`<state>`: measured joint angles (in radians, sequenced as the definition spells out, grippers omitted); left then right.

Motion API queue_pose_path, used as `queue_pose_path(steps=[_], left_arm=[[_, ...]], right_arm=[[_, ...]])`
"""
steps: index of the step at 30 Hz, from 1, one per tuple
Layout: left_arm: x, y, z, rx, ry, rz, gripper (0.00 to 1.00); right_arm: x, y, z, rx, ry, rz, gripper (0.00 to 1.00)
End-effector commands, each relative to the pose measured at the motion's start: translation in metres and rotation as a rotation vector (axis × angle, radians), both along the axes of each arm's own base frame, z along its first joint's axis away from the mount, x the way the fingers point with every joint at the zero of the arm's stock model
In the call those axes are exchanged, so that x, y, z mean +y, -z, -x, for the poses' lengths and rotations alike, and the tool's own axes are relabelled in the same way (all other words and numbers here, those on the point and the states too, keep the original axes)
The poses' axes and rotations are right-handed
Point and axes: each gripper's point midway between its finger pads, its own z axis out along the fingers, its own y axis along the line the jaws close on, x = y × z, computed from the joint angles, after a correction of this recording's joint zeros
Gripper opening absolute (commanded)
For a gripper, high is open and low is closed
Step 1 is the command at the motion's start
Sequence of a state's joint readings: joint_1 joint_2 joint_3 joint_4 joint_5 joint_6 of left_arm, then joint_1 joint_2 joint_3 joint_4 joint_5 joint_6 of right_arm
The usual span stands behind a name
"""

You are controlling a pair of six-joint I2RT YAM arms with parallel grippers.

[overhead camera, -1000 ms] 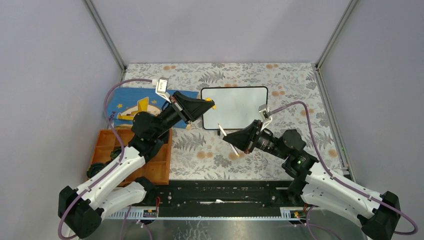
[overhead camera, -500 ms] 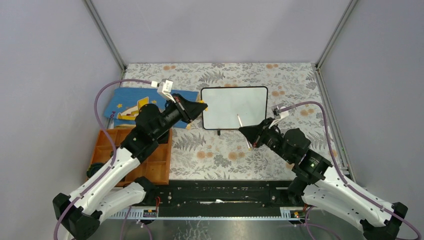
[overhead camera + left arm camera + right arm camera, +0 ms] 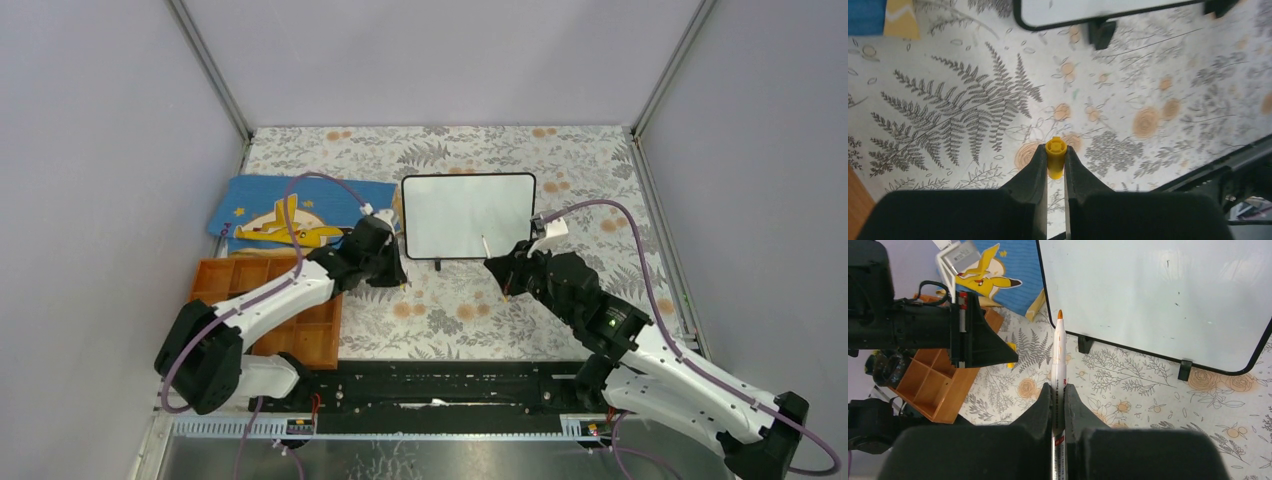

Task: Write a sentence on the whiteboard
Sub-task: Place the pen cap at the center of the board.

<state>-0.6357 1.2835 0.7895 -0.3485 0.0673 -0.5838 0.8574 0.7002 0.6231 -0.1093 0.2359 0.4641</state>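
**Whiteboard:** The whiteboard (image 3: 468,212) stood propped up on the tabletop (image 3: 580,160). Its face was bare but for a few specks, and no writing was noted.

**Right arm:** The right jaws were pinching a marker (image 3: 1058,355) by the barrel. The uncapped orange tip (image 3: 1060,315) was in front of the whiteboard's lower margin, and contact could not be confirmed. This was judged a ready position for a first stroke.

**Left arm:** The left jaws were clamped on a yellow cap (image 3: 1055,147), just off the whiteboard's near-left corner. They were moving down, apparently to set the cap on the tabletop.

**Other items:** A blue cloth (image 3: 290,205) lay left of the whiteboard.
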Motion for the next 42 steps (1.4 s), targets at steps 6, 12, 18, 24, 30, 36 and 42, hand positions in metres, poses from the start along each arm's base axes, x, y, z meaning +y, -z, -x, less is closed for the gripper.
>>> queue_pose_path(steps=[6, 12, 18, 24, 30, 36, 42], left_arm=[[0.001, 0.051, 0.007, 0.105, -0.026, -0.111, 0.00], [-0.006, 0.078, 0.013, 0.176, -0.030, -0.128, 0.03], [-0.004, 0.084, 0.015, 0.185, -0.038, -0.140, 0.13], [-0.002, 0.088, 0.018, 0.197, -0.047, -0.144, 0.28], [-0.001, 0.085, 0.018, 0.185, -0.059, -0.138, 0.34], [-0.003, 0.064, 0.011, 0.135, -0.079, -0.104, 0.47], [-0.012, -0.012, -0.007, -0.030, -0.105, 0.027, 0.59]], right_arm=[[0.006, -0.022, -0.006, -0.055, -0.013, -0.016, 0.00], [0.009, -0.027, -0.004, -0.065, -0.035, -0.014, 0.00], [0.009, -0.029, 0.000, -0.076, -0.059, -0.018, 0.00], [0.008, -0.027, -0.001, -0.075, -0.054, -0.015, 0.00], [0.011, -0.025, 0.002, -0.067, -0.071, -0.022, 0.00], [0.012, -0.027, 0.003, -0.065, -0.082, -0.027, 0.00], [0.016, -0.037, 0.006, -0.075, -0.112, -0.034, 0.00]])
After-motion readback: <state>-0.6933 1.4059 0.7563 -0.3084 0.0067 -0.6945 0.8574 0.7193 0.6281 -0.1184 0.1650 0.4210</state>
